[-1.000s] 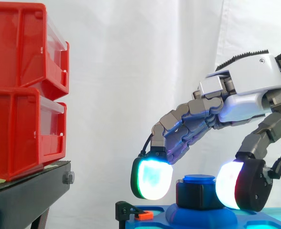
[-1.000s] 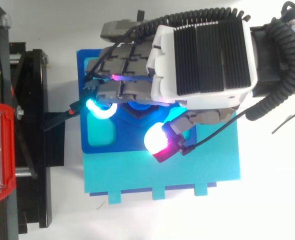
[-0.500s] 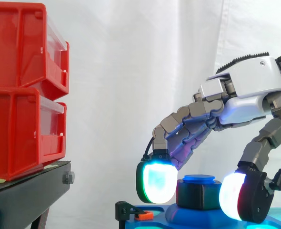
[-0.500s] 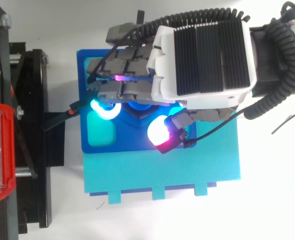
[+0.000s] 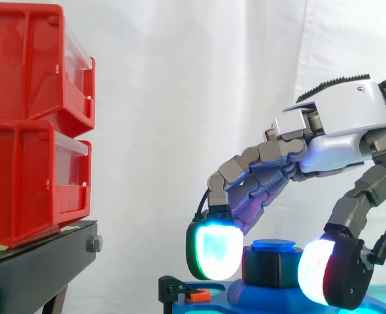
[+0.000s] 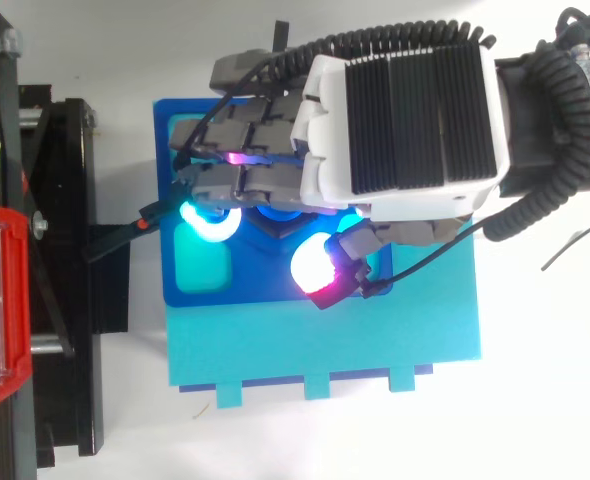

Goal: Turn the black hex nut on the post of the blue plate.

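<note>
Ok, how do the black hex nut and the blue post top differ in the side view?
The black hex nut is dark and flat-sided; the post top is bright blue and rounded. The nut is wider and sits lower; the post top pokes out above it. Both stand on the blue plate, beneath the hand.

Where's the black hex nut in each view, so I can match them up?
Side view: the black hex nut sits low, right of centre, under the post's blue cap and below the hand.
Top view: just above centre, a dark edge of it peeks out beneath the hand.
Shared landmark: the red bins, left of the nut in both.
</note>
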Available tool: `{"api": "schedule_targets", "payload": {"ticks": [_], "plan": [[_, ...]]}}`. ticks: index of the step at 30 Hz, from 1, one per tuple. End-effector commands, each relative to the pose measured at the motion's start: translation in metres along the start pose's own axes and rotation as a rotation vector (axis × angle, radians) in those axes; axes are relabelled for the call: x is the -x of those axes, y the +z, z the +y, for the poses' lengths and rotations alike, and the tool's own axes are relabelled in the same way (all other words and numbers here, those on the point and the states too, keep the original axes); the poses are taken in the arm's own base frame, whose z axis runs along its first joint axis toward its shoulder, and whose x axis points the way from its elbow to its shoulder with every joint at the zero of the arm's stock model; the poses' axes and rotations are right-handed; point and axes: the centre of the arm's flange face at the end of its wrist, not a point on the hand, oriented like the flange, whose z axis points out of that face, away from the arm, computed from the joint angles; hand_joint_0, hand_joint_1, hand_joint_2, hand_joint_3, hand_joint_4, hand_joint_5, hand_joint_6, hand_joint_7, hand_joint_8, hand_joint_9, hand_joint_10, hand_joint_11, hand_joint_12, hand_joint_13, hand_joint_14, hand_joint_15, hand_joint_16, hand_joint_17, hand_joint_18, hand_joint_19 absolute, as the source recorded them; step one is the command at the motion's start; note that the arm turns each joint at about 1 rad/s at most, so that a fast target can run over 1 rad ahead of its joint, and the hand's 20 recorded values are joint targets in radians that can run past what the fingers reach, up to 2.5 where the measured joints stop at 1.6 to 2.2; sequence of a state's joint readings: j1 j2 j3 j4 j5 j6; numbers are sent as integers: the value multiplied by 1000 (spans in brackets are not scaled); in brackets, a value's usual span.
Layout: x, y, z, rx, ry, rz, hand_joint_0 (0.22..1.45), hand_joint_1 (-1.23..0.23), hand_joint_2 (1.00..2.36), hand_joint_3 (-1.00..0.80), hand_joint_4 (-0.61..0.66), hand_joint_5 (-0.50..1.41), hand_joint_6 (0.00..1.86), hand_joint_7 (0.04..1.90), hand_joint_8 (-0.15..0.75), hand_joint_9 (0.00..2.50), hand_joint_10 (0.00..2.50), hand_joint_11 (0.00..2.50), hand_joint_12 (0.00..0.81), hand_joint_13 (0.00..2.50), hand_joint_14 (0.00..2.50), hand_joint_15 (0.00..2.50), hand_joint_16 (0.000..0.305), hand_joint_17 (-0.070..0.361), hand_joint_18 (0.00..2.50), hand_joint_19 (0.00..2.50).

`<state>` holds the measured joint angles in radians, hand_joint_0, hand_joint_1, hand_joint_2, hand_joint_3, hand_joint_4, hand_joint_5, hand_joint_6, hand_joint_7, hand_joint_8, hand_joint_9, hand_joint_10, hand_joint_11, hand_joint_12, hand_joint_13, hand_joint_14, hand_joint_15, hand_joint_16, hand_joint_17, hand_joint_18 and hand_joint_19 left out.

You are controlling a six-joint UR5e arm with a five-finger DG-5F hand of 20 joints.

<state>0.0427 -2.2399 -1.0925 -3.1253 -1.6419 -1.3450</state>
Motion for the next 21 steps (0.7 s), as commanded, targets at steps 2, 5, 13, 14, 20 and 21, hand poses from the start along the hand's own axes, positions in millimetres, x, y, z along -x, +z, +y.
{"api": "schedule_targets", "payload": {"ticks": [2,5,13,14,20,21], "plan": [[-1,0,0,0,0,0,555,-932,1000,-500,227,-212,502,1003,233,403,0,0,364,571,6,155,46,104,468,218],[0,0,0,0,0,0,538,-913,1000,-500,234,-212,502,997,237,402,1,0,369,568,6,159,47,105,463,230],[0,0,-3,-3,1,0,518,-897,1000,-500,235,-214,502,986,244,402,1,0,373,566,7,167,48,108,465,231],[-1,-1,-3,-4,1,1,518,-896,1000,-500,233,-215,502,988,244,402,0,0,373,566,7,166,48,108,465,231],[-1,-1,-4,-3,1,0,515,-886,1000,-500,233,-215,502,980,244,400,0,4,374,566,7,169,48,109,462,238],[0,-1,-6,-5,1,-1,515,-887,1000,-500,235,-216,502,979,245,401,0,0,374,568,6,166,48,109,462,231]]}}
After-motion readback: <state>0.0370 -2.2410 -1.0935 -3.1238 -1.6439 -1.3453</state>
